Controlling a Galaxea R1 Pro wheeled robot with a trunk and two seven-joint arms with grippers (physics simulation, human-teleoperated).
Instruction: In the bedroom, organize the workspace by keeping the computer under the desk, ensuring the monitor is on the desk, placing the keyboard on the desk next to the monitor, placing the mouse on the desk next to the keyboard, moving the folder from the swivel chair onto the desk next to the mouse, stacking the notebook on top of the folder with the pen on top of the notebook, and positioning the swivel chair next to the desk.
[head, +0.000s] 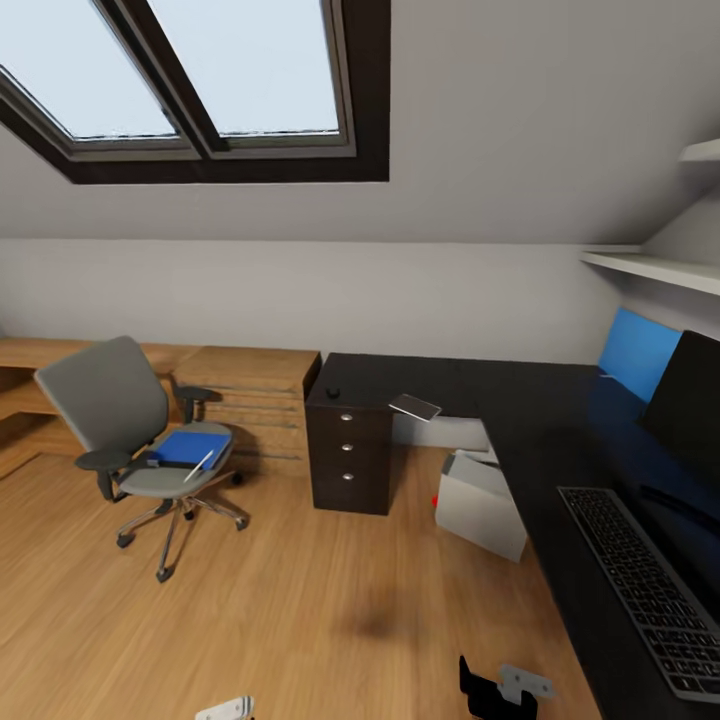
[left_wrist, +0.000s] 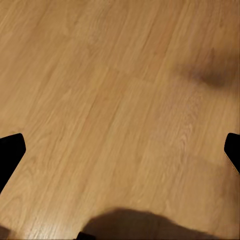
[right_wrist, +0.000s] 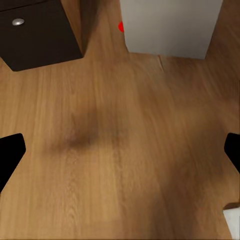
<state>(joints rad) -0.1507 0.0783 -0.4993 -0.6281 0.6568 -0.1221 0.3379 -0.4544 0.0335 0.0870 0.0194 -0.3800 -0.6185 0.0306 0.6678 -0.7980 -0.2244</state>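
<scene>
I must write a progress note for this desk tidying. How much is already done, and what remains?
Done: the computer sits under the desk; the monitor and keyboard are on it, the keyboard in front. The mouse is on the desk too, but far from the keyboard. In hand: nothing; both sets of jaws hang open over bare floor. Left: the folder and pen lie on the swivel chair, which stands away from the desk.

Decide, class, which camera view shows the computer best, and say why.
The head view is best: the computer stands whole on the wood floor, tucked under the desk, its red light visible. The right wrist view catches just a grey face of the computer and its red light. The left wrist view looks at wood floor.
</scene>
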